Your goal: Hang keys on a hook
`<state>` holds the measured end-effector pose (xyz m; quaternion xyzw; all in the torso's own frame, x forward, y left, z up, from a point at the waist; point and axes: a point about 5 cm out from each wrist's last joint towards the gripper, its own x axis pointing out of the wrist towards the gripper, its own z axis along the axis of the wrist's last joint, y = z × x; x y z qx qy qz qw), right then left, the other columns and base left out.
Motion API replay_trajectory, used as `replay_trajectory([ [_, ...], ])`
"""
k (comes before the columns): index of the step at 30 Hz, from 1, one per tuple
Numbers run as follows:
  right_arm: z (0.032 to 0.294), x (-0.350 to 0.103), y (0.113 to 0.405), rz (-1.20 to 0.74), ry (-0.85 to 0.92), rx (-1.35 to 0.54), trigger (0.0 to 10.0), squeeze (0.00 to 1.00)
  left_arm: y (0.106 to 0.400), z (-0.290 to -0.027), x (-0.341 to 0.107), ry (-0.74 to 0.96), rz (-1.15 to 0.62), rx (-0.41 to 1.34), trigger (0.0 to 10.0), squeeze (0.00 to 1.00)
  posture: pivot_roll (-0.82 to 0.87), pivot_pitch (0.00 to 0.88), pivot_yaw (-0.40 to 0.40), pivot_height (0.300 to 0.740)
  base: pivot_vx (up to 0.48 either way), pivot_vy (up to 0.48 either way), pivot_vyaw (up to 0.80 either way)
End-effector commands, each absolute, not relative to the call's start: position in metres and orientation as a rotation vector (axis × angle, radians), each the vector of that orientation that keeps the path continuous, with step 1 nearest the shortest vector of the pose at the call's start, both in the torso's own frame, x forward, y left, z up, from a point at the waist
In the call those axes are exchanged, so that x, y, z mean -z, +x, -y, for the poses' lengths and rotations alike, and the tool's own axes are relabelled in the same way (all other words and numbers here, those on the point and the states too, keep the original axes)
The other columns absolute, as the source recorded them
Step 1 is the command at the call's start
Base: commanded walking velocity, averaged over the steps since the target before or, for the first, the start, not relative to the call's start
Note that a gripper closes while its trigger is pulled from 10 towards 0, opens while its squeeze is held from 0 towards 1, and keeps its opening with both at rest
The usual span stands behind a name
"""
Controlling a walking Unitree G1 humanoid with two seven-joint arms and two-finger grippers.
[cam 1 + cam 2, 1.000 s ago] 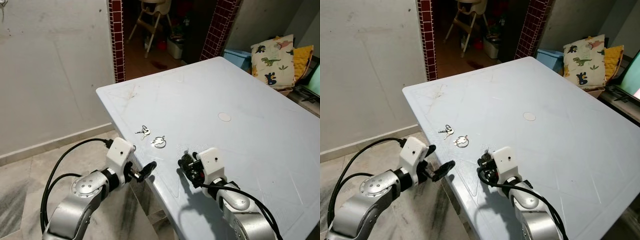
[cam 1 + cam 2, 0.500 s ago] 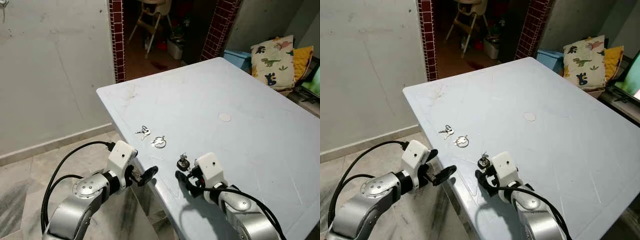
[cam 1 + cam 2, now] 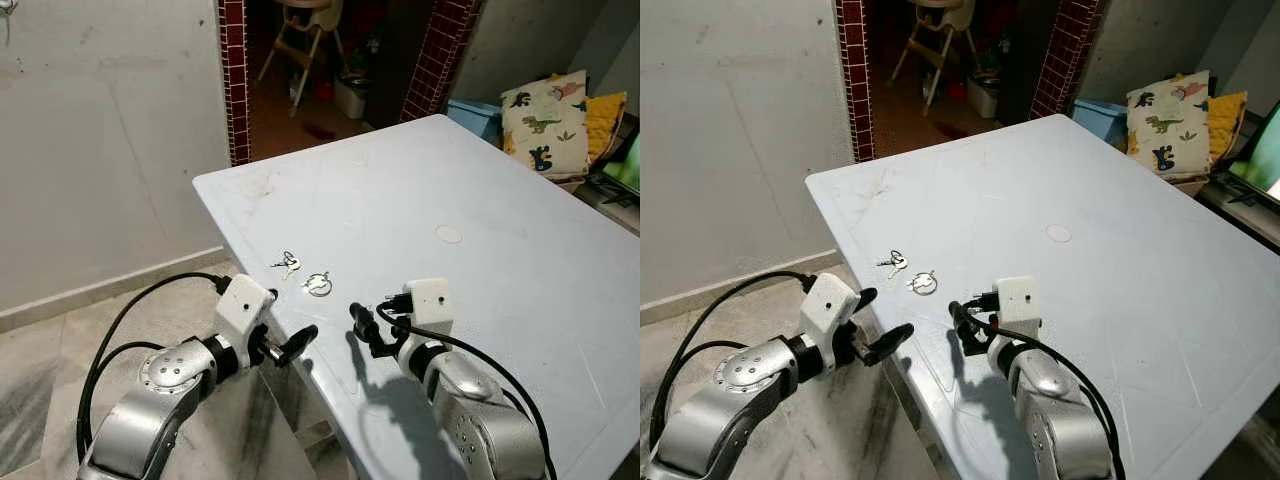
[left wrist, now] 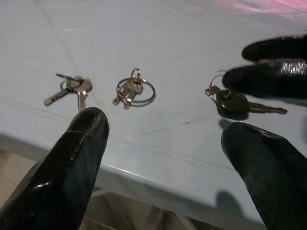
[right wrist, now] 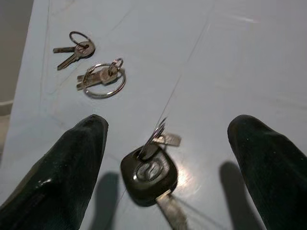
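Head views: the desk (image 3: 480, 200) carries three key sets near its front-left corner. Two plain sets lie side by side, the forked keys (image 3: 287, 264) and the ring keys (image 3: 318, 284). The right gripper (image 3: 368, 322) hovers low at about 4 o'clock from them, jaws released. The left gripper (image 3: 285, 345) hangs off the desk's edge at 7 o'clock from the keys, jaws also parted and empty.

Left wrist view: the fob key (image 4: 232, 103) lies flat on the desk, just under the right gripper's fingers (image 4: 261, 79).

Right wrist view: the fob key (image 5: 149, 173) sits between the spread fingers (image 5: 72, 163), untouched. Its black head faces the camera; its ring and a small second key trail toward the ring keys (image 5: 101, 76). Its long axis runs roughly along the gripper's line of sight.

Risks, as I judge them: the key lies flat, so closing jaws may skid over it or nudge it toward the nearby edge. Pinching only the loose ring could let the bunch swing and drop.
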<state>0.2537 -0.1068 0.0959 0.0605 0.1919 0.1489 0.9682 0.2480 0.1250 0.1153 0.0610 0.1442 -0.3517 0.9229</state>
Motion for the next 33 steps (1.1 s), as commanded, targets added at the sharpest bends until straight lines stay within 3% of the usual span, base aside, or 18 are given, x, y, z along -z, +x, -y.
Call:
replay_trajectory([
  [1, 0.110, -0.098, 0.252, -0.391, 0.117, -0.278, 10.0, 0.00, 0.248, -0.125, -0.115, 0.139, -0.292, 0.727, 10.0, 0.00, 0.11, 0.000, -0.101, 0.740, 0.000, 0.000, 0.00],
  [4, 0.110, -0.098, 0.251, -0.399, 0.120, -0.272, 10.0, 0.00, 0.248, -0.125, -0.114, 0.140, -0.294, 0.727, 10.0, 0.00, 0.11, 0.000, -0.101, 0.740, 0.000, 0.000, 0.00],
  [6, 0.107, -0.097, 0.249, -0.416, 0.136, -0.273, 8.2, 0.00, 0.247, -0.123, -0.114, 0.138, -0.293, 0.733, 10.0, 0.00, 0.11, 0.000, -0.102, 0.740, 0.000, 0.000, 0.00],
  [7, 0.107, -0.097, 0.249, -0.416, 0.136, -0.273, 8.2, 0.00, 0.247, -0.123, -0.114, 0.139, -0.292, 0.734, 10.0, 0.00, 0.11, 0.000, -0.102, 0.740, 0.000, 0.000, 0.00],
  [8, 0.106, -0.096, 0.249, -0.423, 0.137, -0.277, 0.0, 0.00, 0.246, -0.123, -0.113, 0.138, -0.290, 0.736, 10.0, 0.00, 0.11, 0.000, -0.102, 0.740, 0.000, 0.000, 0.00],
  [33, 0.100, -0.082, 0.248, -0.472, 0.126, -0.322, 0.0, 0.00, 0.246, -0.119, -0.111, 0.132, -0.282, 0.738, 10.0, 0.00, 0.12, 0.000, -0.112, 0.740, 0.000, 0.000, 0.00],
])
